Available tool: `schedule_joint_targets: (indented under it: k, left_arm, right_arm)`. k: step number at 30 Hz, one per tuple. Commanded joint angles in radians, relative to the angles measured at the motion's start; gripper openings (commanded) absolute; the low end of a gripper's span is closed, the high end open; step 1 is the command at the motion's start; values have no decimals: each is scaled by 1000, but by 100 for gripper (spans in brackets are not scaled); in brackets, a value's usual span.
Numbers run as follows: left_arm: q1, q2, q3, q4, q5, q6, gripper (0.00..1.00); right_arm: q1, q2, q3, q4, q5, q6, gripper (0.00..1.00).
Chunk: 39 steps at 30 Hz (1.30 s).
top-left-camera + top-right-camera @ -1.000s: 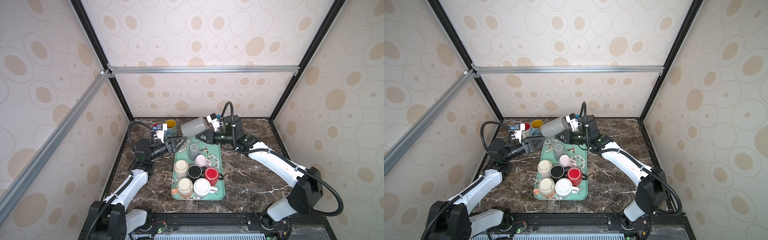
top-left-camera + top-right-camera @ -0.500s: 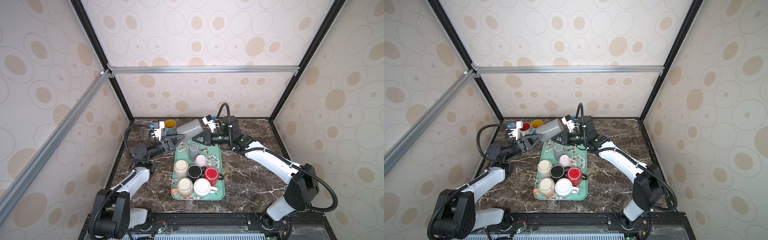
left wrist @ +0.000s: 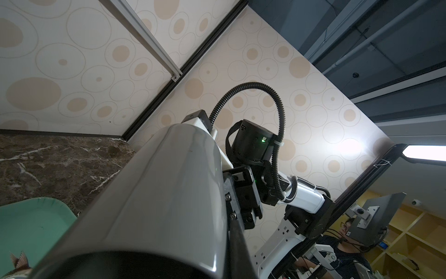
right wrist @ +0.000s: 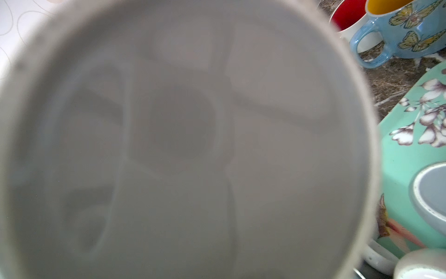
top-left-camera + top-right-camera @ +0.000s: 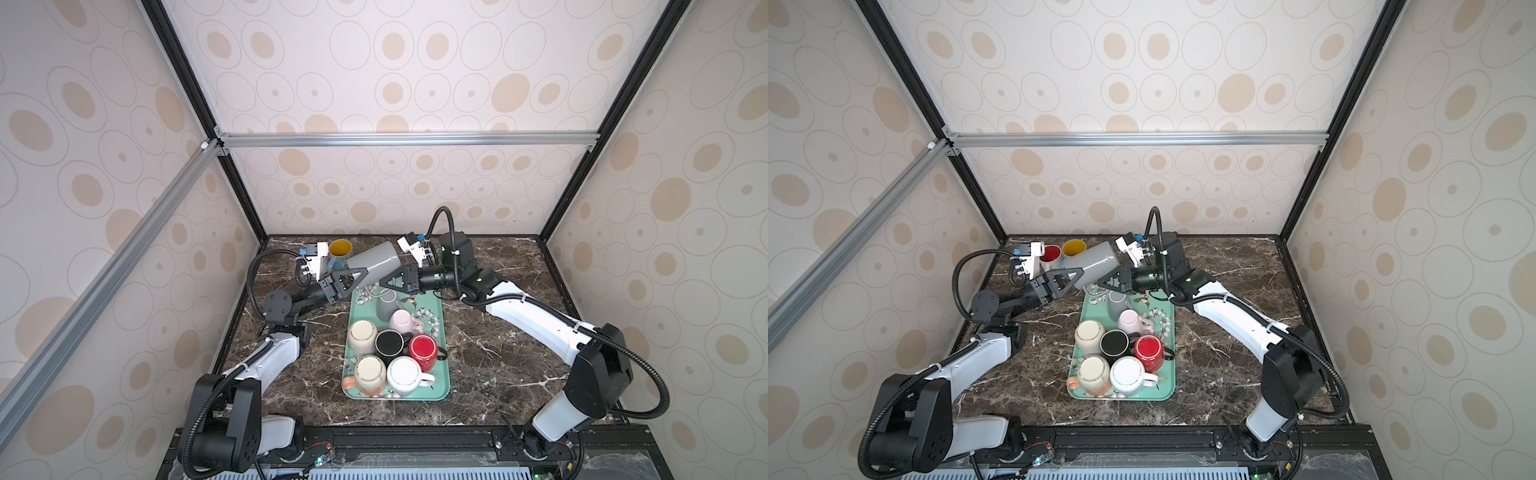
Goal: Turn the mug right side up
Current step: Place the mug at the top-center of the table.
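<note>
Mug (image 5: 372, 261), grey, is held in the air over the far end of the tray (image 5: 443, 320). It lies tilted, and the end toward the right arm is the higher. Left gripper (image 5: 360, 275) meets the lower end, its jaws pressed together on the mug's wall. Right gripper (image 5: 387, 284) meets the higher end and is likewise clamped onto the mug. In the right wrist view a blurred grey round face of the mug fills most of the frame; which end it is cannot be told. Other mugs crowd the tray below. A blue mug (image 5: 340, 250) and a red-lined mug (image 5: 1050, 253) stand upright on the table (image 5: 498, 353), behind the left gripper.
</note>
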Motion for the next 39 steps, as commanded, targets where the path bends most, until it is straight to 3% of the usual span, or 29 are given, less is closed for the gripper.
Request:
schedule_joint_targets:
  k: [1,6,10,12,17,20,39]
  left_arm:
    - [-19,-19,39,139,52,-50,0]
    - [-18,-20,62,85,48,-8,0]
    - [-18,-30,104,-115,46,116,0]
    - [-19,-41,135,-270,39,218,0]
    - [-22,-77,282,-826,-41,609,0]
    - [-24,-66,366,-1037,-89,762,0]
    - [-103,220,828,-1657,-409,1230,0]
  right_arm:
    - [6,8,28,-22,102,-53,22]
    - [6,-29,38,-169,187,-138,38]
    - [4,-83,24,-286,303,-207,44]
    - [1,-109,5,-323,363,-227,45]
    - [-13,-165,-41,-380,449,-265,46]
    - [-21,-186,-58,-408,476,-288,46]
    - [-31,-216,-110,-488,585,-376,48]
